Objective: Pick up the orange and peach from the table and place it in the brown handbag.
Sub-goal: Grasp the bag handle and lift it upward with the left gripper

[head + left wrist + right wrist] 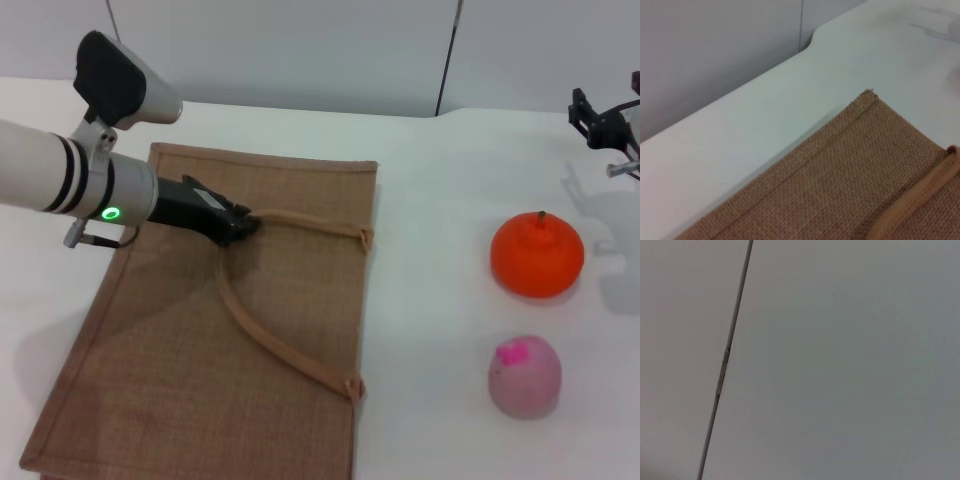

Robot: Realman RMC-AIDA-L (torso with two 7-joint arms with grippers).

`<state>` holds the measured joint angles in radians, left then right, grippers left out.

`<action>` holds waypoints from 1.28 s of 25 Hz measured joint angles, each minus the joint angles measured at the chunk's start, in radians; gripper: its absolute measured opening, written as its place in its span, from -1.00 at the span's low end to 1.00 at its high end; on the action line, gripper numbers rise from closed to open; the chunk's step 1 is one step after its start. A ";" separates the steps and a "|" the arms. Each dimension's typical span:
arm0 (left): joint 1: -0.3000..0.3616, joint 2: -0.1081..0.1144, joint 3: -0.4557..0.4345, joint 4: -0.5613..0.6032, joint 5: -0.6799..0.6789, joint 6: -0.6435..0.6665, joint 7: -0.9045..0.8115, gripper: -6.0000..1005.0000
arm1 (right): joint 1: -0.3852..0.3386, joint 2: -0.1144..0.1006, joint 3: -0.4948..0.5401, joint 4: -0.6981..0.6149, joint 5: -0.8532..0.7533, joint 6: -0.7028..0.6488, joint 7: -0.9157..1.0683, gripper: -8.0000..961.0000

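Tan-brown woven jute makes up the large flat rectangular brown handbag (210,340), which lies flat on the white table (440,300) on the robot's left side of the head view. Its long looped strap handle (285,350) curves across the top face of the bag, both ends stitched near the bag's right edge. Nothing shows inside the bag; whether its mouth is parted at all cannot be told.

Both fruits sit on the bare table well apart from the bag, to its right. The orange (537,254), a bright orange, slightly flattened round fruit with a small dark stem, is the farther one. The peach (525,375), a smaller pale dusty-pink rounded fruit with a bright magenta spot on top, sits nearer the robot, just in front of the orange and not touching it.

The left gripper (243,222), black at the end of a white arm with a green light, is low over the upper part of the bag, its tip at the top of the handle loop; whether it pinches the strap cannot be told. The left wrist view shows the bag's hemmed far corner (867,97) and a stretch of strap (920,195).

The right gripper (610,125) hangs above the table's far right edge, beyond the orange, only partly in view.
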<state>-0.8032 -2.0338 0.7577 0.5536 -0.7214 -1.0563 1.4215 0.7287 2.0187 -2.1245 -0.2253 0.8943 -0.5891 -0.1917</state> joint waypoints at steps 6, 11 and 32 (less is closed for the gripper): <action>0.002 0.001 0.000 0.028 -0.001 0.006 0.011 -0.63 | 0.002 0.000 0.000 0.000 0.000 0.000 0.000 0.58; -0.008 -0.002 0.005 0.068 -0.002 -0.008 0.018 -0.74 | 0.003 0.000 0.000 0.000 0.000 0.000 -0.002 0.58; 0.012 -0.008 0.011 0.610 -0.121 -0.327 -0.002 -0.75 | -0.001 0.002 -0.014 -0.024 -0.029 -0.005 -0.021 0.58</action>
<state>-0.7912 -2.0413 0.7689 1.1631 -0.8426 -1.3832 1.4200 0.7276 2.0207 -2.1382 -0.2490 0.8655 -0.5942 -0.2131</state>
